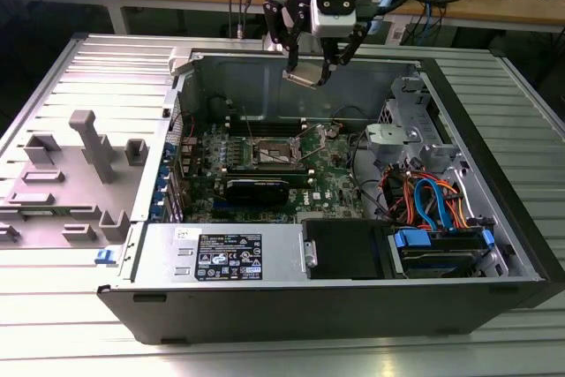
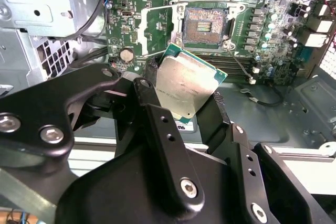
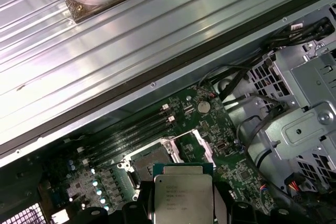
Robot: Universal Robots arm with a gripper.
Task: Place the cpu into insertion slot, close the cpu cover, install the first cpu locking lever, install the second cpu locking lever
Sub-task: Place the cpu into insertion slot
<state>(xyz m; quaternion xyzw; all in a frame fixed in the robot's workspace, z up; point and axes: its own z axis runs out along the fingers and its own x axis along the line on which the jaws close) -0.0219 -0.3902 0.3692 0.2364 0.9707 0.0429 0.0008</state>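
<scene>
**Cpu gripped above the bare slot**

Held the cpu (image 2: 186, 85) by two opposite edges in the gripper (image 2: 184, 97), fingers (image 2: 152, 103) closed tight on it, silvery top tilted. Hung above the insertion slot (image 2: 205, 24) and clear of it, no part touching. Found the slot bare, contacts exposed, set in the green motherboard (image 2: 252, 30). Found the cpu cover (image 2: 144, 30) swung open, hinged just beside the slot. In the exterior view, caught the cpu (image 1: 303, 77) and gripper (image 1: 305, 75) higher than the slot (image 1: 272, 153), over the open case (image 1: 159, 306). In the first wrist view, caught the cpu (image 3: 182, 195) close by the slot (image 3: 148, 162), apart from it.
</scene>
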